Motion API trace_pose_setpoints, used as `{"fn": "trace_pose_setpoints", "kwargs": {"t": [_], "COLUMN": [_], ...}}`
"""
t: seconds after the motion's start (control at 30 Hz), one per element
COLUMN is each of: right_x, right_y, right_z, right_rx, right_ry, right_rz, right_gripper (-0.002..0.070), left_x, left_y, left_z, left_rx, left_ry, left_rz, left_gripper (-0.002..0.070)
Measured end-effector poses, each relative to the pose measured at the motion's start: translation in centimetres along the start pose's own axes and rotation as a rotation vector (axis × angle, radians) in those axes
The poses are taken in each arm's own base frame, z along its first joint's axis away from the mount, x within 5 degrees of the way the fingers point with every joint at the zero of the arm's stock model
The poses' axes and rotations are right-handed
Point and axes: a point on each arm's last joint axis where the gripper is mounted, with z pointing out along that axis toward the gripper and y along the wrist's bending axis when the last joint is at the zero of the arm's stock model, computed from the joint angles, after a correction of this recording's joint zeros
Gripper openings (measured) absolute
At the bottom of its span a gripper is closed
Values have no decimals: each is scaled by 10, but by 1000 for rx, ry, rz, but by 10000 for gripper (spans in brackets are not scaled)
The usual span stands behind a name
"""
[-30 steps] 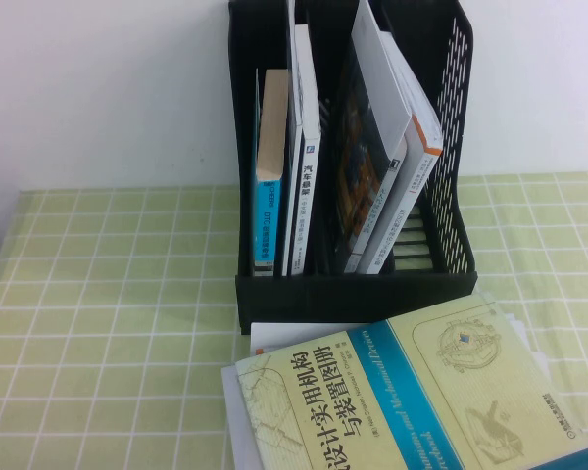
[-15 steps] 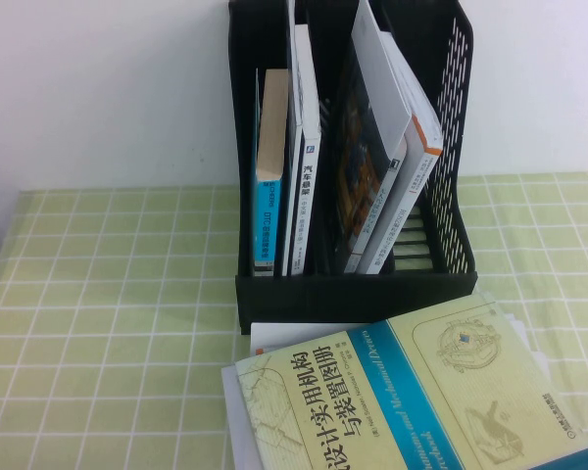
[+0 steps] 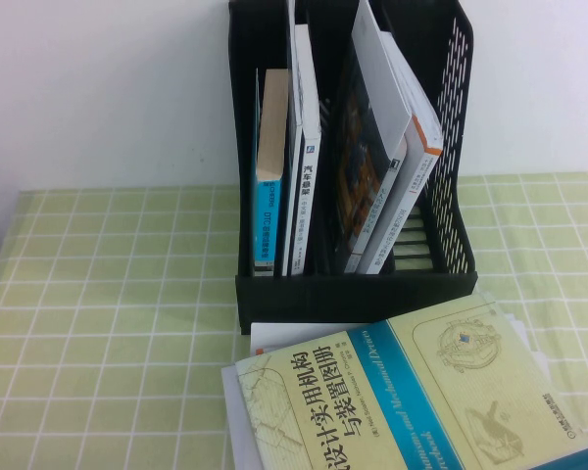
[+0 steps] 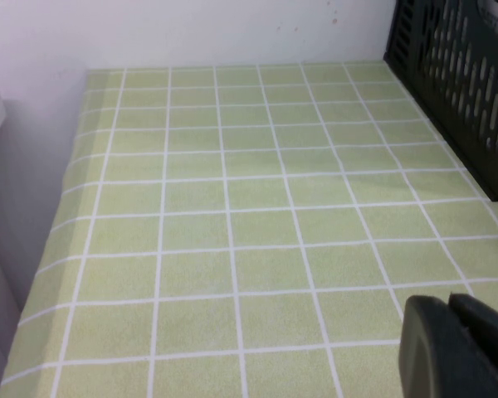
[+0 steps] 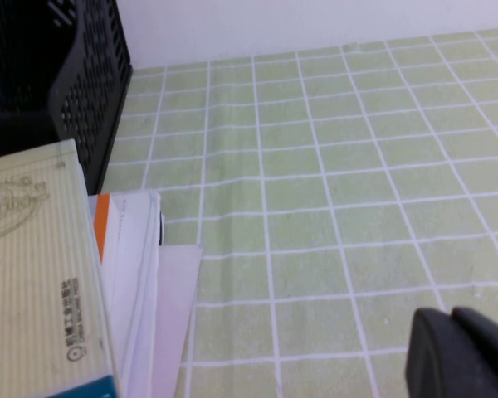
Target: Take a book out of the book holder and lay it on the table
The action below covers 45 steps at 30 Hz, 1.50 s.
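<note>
Black book holder (image 3: 353,284) stood upper centre of high view, against white wall, several books upright or leaning inside. Pale yellow book (image 3: 412,401) lay flat lower right of that view, on stack of white papers (image 5: 149,282), just in front of holder, on green checked tablecloth (image 3: 108,323). My left gripper (image 4: 461,348) hovered over bare cloth beside holder; right gripper (image 5: 461,356) over cloth beside stack. Both were closed, holding nothing.

A black book holder (image 3: 353,284) stands on the green checked surface (image 3: 108,323) against a white wall (image 3: 98,88). Several books lean upright inside it. Just in front of the holder a pale yellow book (image 3: 412,401) lies flat on white papers (image 3: 237,411).
</note>
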Motion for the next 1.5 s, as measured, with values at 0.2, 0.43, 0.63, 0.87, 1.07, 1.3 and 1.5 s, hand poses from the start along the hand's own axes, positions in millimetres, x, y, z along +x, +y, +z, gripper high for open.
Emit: {"fn": "trace_pose_setpoints", "kwargs": {"t": [0.2,0.43,0.63,0.87,1.07,1.3,1.5], "right_x": [-1,-26,-57,-78,-99,-155,-198], "right_y": [0,-2,-6,-10,-7,8,17], "right_z": [0,-4,-20,-47,-64,-120,-167], "right_rx": [1,23,48,69,-4,-120,-164], "right_ry": [-9,-300,-686,-1066,-1155,-1237,-1146], "right_rz": [0,0,46,106,190,164,191], "right_gripper": [-2,-1,-2,-2,-2,-2,-1], "left_x": [-1,-24,-46,-61,-68,-100,-157], "left_y": [0,-1,6,15,19,11,-11], "left_z": [0,-3,-13,-26,-34,-56,-79], "left_rx": [0,24,70,69,109,228,241], "left_ry": [-8,-277,-557,-794,-923,-989,-730], "left_rz": [4,-125,-487,-593,-699,-746,-561], "left_gripper": [-3,-3,-3,-3,-3,-3,-3]}}
